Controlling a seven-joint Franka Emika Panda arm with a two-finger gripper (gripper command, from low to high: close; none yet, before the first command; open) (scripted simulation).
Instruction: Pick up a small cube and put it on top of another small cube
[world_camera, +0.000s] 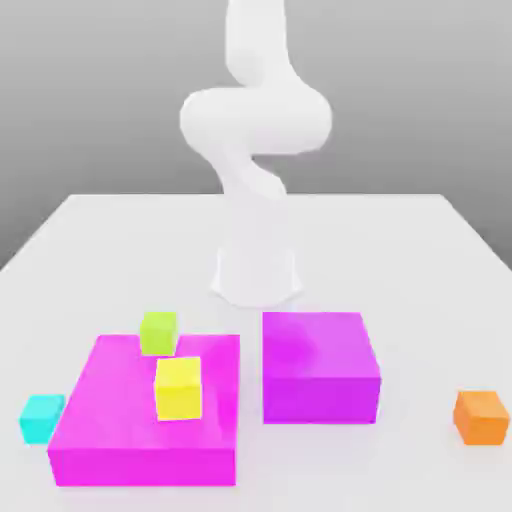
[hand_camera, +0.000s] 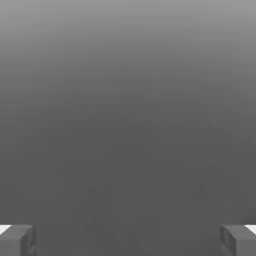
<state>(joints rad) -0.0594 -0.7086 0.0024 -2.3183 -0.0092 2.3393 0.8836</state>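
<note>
One small cyan cube (world_camera: 41, 418) sits untouched near the worktop (world_camera: 420, 250) front-left corner, beside the flat magenta block (world_camera: 120, 440). Gripper (hand_camera: 128, 240) fingers spread wide, empty. Pick and stack both remain, judging from this

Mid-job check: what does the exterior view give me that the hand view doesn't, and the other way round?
Exterior alone: the white table, the arm, the cyan cube beside the large magenta block, which carries a yellow cube and a green cube, a second magenta block, an orange cube. Hand alone: the gripper, fingertips wide apart, nothing between. Shared: grey backdrop.
</note>
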